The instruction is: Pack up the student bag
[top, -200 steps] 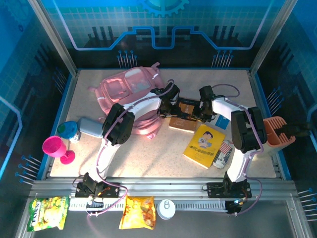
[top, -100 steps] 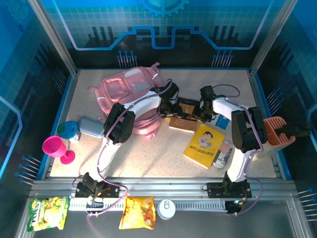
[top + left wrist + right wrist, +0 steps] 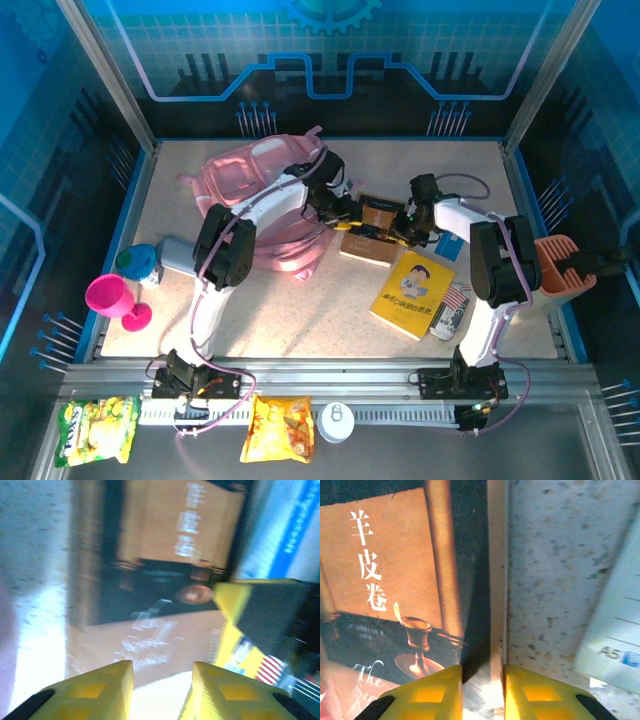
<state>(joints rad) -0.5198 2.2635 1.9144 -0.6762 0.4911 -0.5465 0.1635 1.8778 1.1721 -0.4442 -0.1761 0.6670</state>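
Note:
The student bag [image 3: 255, 185], big, pink and soft, lies at the back left of the table. Just right of it is a brown book [image 3: 372, 228] with a goblet on its cover. My right gripper [image 3: 402, 228] is shut on the book's right edge, and the page edge sits pinched between its yellow fingers [image 3: 425, 692]. Its near side of the book [image 3: 385, 580] looks lifted. My left gripper [image 3: 333, 203] hovers open at the book's left end, by the bag. The blurred book [image 3: 170, 535] fills the space ahead of its fingertips [image 3: 100, 687].
A yellow book [image 3: 412, 292] and a small flag-printed card [image 3: 450, 310] lie in front of the brown book, and a pale notebook [image 3: 615, 645] lies to its right. A grey case [image 3: 180, 257], a blue cup [image 3: 135, 262] and a pink goblet [image 3: 112, 300] stand left. An orange holder [image 3: 560, 265] stands right.
My left arm has swung left and back over the bag, drawing its gripper toward the book's far left corner. The right gripper has stayed in place, still holding the book.

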